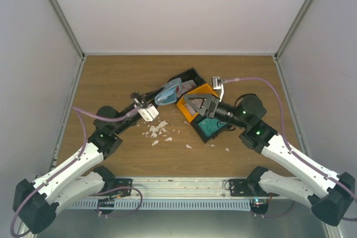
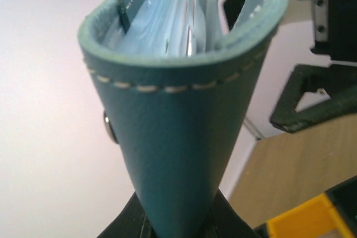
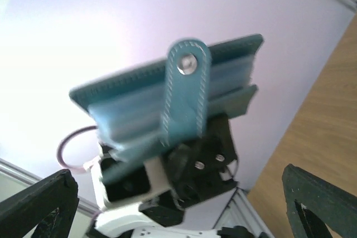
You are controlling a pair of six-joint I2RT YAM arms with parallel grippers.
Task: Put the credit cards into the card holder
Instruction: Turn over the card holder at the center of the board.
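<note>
**Card holder [image 1: 167, 93] held up, right claw [image 1: 191, 106] wide open**

The left claw [image 1: 152, 103] is clamped on the blue-teal card holder's lower end, holding it above the tabletop [image 1: 111, 76] just left of the orange tray [image 1: 202, 89]. The right claw hangs over that tray, empty, facing the holder.

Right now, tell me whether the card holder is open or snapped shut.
Open. The card holder gapes at the top, baring its clear pockets, and the snap strap sticks out unfastened.

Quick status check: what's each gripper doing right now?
Left gripper: closed, holding the card holder.
Right gripper: open, holding nothing.
</note>
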